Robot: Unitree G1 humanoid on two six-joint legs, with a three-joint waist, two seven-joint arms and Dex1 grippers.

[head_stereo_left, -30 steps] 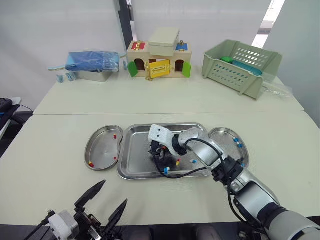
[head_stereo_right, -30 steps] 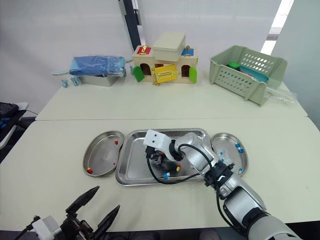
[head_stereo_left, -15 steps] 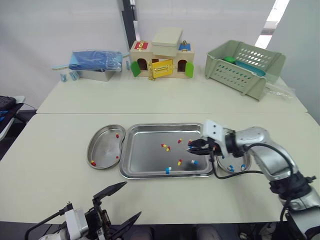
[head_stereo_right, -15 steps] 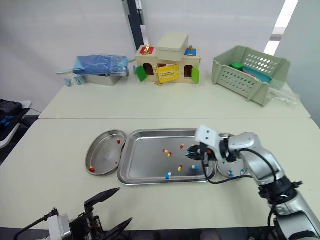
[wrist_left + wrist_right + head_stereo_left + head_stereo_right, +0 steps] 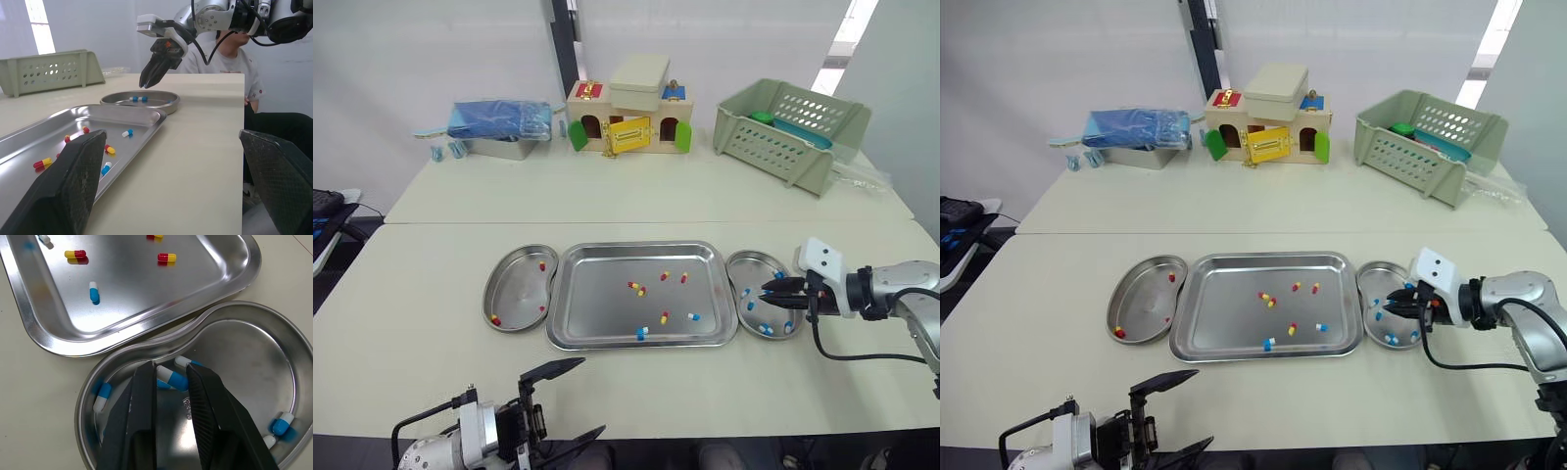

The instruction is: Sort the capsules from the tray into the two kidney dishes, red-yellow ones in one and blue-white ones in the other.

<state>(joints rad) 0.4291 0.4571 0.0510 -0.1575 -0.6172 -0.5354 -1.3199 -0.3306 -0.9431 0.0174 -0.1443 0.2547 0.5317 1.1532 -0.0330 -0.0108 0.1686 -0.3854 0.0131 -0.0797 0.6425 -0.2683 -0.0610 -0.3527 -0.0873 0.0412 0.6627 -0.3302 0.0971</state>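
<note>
The pale table (image 5: 431,294) carries a steel tray (image 5: 607,299) with its long sides running left to right. A kidney dish sits just beside each short end, long axis running away from the robot and hollow side facing the tray.

The left kidney dish (image 5: 514,289) holds a few red-yellow capsules (image 5: 493,320). The right kidney dish (image 5: 759,264) holds several blue-white capsules (image 5: 749,305) scattered round its floor. Capsules of both colours lie loose in the right half of the tray, pointing various ways.

The right arm reaches in from the right with its forearm roughly level. The right gripper (image 5: 770,291) points toward the tray and tips downward, hanging over the right kidney dish. Its fingers (image 5: 145,382) stand a narrow gap apart. One blue-white capsule (image 5: 171,378) lies crosswise to that gap at their tips, white end toward one finger and blue end toward the other. It is gripped between them, clear of the dish.

The left gripper (image 5: 592,395) sits low at the table's near edge, pointing right. Its jaws are spread wide and hold nothing.
</note>
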